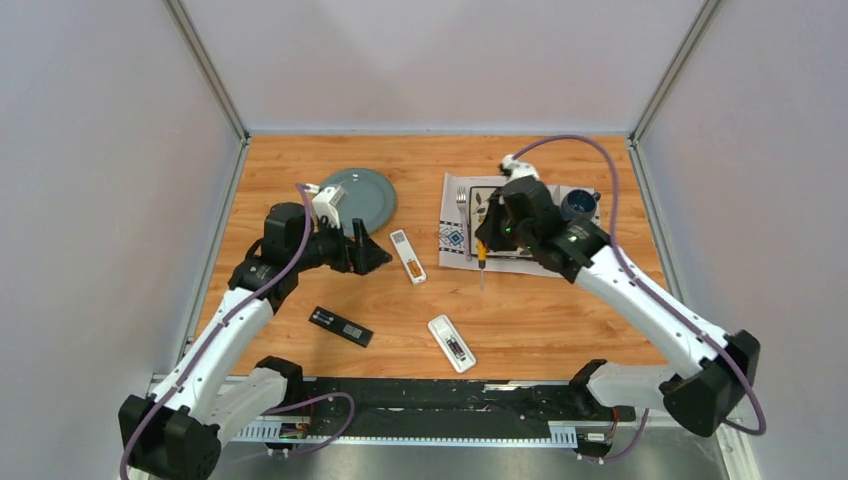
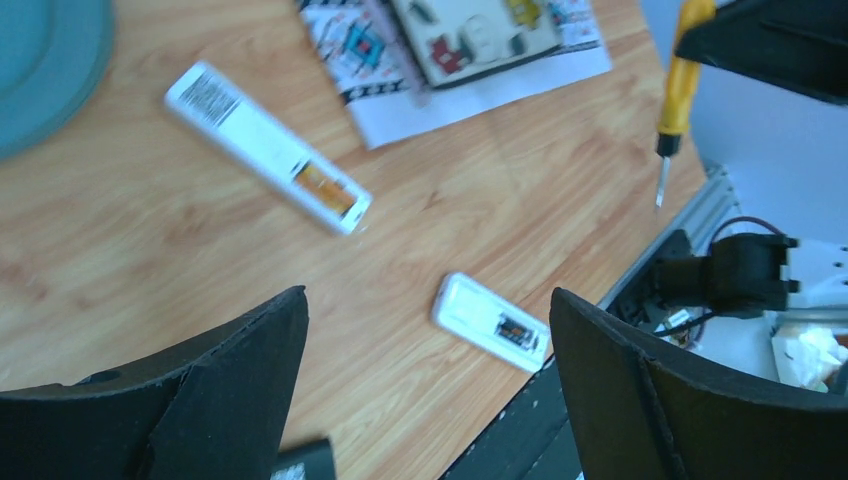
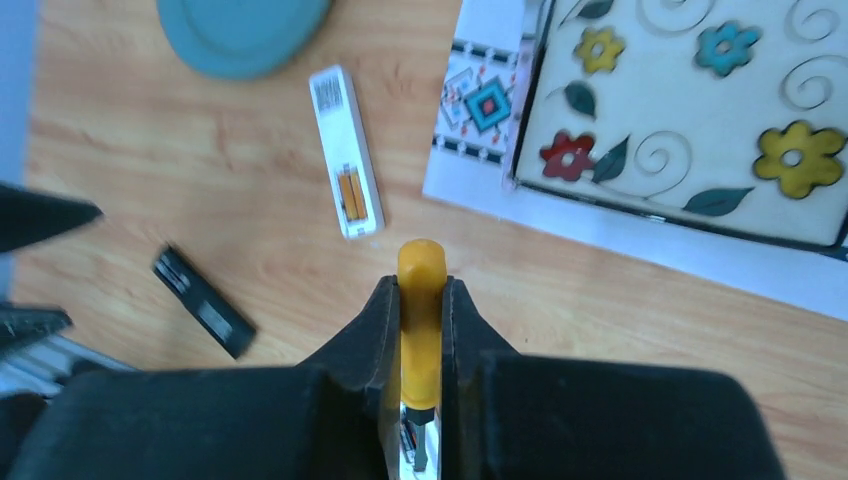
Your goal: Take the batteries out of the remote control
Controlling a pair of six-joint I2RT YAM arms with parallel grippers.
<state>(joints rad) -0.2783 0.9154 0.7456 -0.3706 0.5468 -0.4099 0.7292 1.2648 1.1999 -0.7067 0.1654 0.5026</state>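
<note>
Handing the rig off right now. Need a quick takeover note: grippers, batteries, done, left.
Left gripper: open, empty, beside the far white remote.
Right gripper: shut on the orange-handled screwdriver.
Batteries: two orange cells seated in the far white remote's open bay. Near white remote: bay open, contents too small to tell.
Done: covers off both white remotes; no cell out in view.
Left: lift the cells out.

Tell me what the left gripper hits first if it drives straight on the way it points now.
Most likely the bare wooden tabletop: the open left gripper aims down at wood, and the short white remote control lies just beside that line. Depth is unclear.
</note>
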